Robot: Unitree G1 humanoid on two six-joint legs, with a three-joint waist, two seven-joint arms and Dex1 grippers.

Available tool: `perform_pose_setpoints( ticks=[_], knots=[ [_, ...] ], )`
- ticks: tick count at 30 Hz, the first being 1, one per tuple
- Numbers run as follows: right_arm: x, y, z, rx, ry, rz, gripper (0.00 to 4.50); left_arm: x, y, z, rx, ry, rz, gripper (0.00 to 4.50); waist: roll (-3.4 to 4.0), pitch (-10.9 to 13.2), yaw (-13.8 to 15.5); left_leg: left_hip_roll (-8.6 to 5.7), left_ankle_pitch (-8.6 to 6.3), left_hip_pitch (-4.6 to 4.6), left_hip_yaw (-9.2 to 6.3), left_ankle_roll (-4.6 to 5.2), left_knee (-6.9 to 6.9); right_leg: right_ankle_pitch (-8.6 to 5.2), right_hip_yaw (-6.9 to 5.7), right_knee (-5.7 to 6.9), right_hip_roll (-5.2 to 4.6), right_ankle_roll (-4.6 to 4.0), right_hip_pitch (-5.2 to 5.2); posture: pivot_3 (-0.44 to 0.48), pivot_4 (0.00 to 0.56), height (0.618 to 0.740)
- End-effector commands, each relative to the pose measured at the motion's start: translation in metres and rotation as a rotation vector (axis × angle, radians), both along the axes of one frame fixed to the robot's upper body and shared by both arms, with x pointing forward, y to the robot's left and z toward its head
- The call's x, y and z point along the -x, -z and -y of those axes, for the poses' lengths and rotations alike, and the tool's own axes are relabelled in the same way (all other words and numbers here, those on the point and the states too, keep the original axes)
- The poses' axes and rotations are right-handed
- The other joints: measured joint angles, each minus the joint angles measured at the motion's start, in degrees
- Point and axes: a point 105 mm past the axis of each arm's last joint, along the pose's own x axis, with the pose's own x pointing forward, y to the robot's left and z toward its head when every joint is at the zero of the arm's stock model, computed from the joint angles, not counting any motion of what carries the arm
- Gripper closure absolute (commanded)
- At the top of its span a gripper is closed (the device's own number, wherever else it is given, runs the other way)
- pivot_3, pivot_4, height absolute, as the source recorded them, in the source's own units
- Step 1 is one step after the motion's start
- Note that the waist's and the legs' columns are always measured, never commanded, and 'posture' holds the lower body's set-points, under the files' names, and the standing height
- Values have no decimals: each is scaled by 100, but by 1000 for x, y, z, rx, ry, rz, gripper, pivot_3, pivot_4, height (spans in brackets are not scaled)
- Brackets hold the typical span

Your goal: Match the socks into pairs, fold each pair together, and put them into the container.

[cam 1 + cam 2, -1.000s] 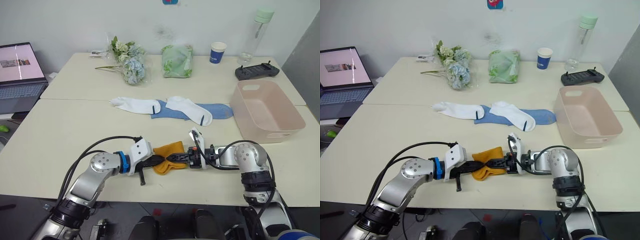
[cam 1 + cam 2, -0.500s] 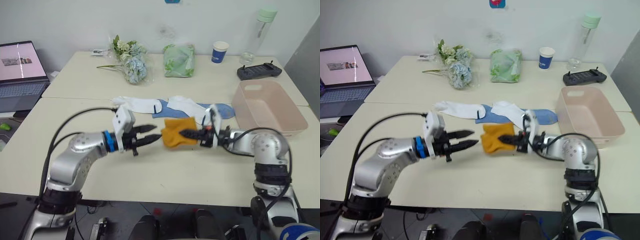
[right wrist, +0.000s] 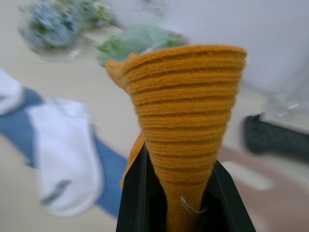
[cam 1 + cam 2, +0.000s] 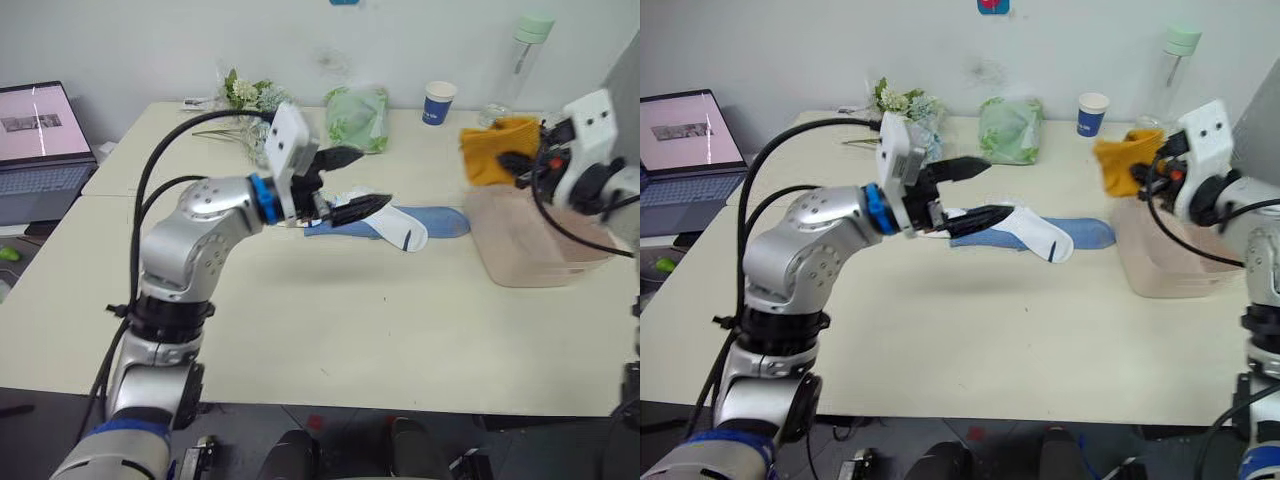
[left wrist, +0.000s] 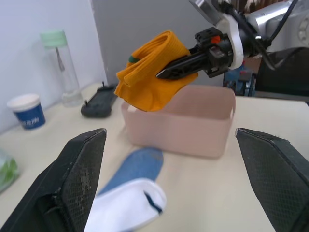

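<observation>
Pale pink rectangular plastic tub (image 4: pixel 520 245) — right end of the table, long axis running away from the robot.

Left gripper (image 4: pixel 345 185) — fingers spread wide, empty, above the white and light blue socks (image 4: pixel 1040 232).

Right gripper (image 4: pixel 522 165) — clamped on the folded mustard-yellow sock pair (image 4: pixel 487 150), raised over the tub's near-left edge; bundle points toward the robot's left. Advice: carry it further over the tub's middle, lower, then release.
</observation>
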Motion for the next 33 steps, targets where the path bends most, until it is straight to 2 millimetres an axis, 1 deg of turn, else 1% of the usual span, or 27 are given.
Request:
perform_pose_setpoints(
  ticks=[1,4,5,7,8,9,12,15,17,18,19,21,23,24,25,28,29,30,33],
  knots=[
    [-4,-16,15,298,22,124,4500,6,-10,13,7,56,44,40,0,0,-13,0,0,1,4,0,0,1,2,0,0,2,0,0,150,740],
    [-14,4,36,600,46,102,4500,10,-11,30,11,99,63,40,-1,1,-16,4,0,5,12,0,-4,1,7,0,0,2,-1,0,150,740],
    [-19,19,39,696,25,81,4500,13,-12,37,20,118,66,40,-2,1,-8,1,1,5,13,0,-1,1,8,1,0,2,-1,0,150,740],
    [-25,46,46,884,-25,28,4500,16,-12,45,26,139,75,40,-2,2,-6,1,1,5,17,0,1,3,12,-1,0,5,-1,0,150,740],
    [-26,55,49,958,-51,5,4500,18,-12,47,26,144,78,40,-2,3,-7,0,1,4,18,0,2,4,14,-2,0,6,-2,0,150,740],
    [-26,60,52,1000,-66,-6,4500,18,-12,48,25,145,81,40,1,4,-7,1,1,4,24,0,1,4,18,-2,-1,7,-5,0,150,740],
    [-28,77,57,1030,-119,-93,4500,21,-3,46,14,146,66,40,11,11,-28,3,1,3,35,-1,-7,4,27,-2,0,7,-14,0,150,740],
    [-27,95,62,968,-154,-210,4500,25,6,44,-12,155,55,40,6,14,-52,5,1,8,53,-1,-7,5,44,-2,1,7,-16,0,150,740],
    [-26,99,61,918,-187,-268,3808,27,9,44,-31,169,59,0,3,16,-37,4,2,8,52,1,-3,11,46,-5,2,15,-13,0,150,740],
    [-26,99,60,899,-199,-283,3503,28,9,45,-34,174,60,0,2,16,-22,4,3,8,52,2,-2,14,47,-5,2,17,-13,0,150,740],
    [-26,96,59,885,-207,-294,3103,27,8,44,-32,176,60,0,2,16,-14,2,4,7,54,5,-2,16,51,-7,2,20,-12,0,150,740],
    [-28,81,59,882,-199,-294,2568,22,5,43,-21,159,66,0,5,18,-10,0,5,8,61,5,-1,18,60,-10,1,23,-12,0,150,740],
    [-28,69,60,852,-198,-313,1854,19,7,43,-17,150,64,0,8,21,-11,-1,5,6,67,6,-2,20,68,-10,1,27,-18,0,150,740],
    [-27,67,59,835,-203,-328,1527,18,8,43,-19,149,62,0,8,21,-11,1,5,7,68,5,-3,20,68,-10,2,27,-19,0,150,740],
    [-23,64,59,822,-227,-360,1171,19,11,43,-26,154,60,0,8,21,-8,1,5,7,67,5,-5,20,68,-12,2,27,-19,0,150,740],
    [-10,44,51,747,-292,-427,167,21,15,41,-25,159,50,0,8,21,12,1,5,5,65,6,-6,20,64,-16,2,27,-19,0,150,740],
    [-8,39,49,730,-299,-435,76,20,15,40,-24,159,49,0,8,21,14,0,5,3,65,6,-5,20,65,-16,1,27,-19,0,150,740],
    [-7,35,48,726,-299,-430,76,20,15,40,-25,159,50,0,7,21,19,0,5,3,66,6,-4,21,66,-16,1,27,-19,0,150,740],
    [-1,1,39,680,-311,-401,76,18,15,37,-25,153,51,0,12,24,6,-1,5,4,67,6,-2,21,68,-11,1,28,-22,0,150,740]
  ],
)
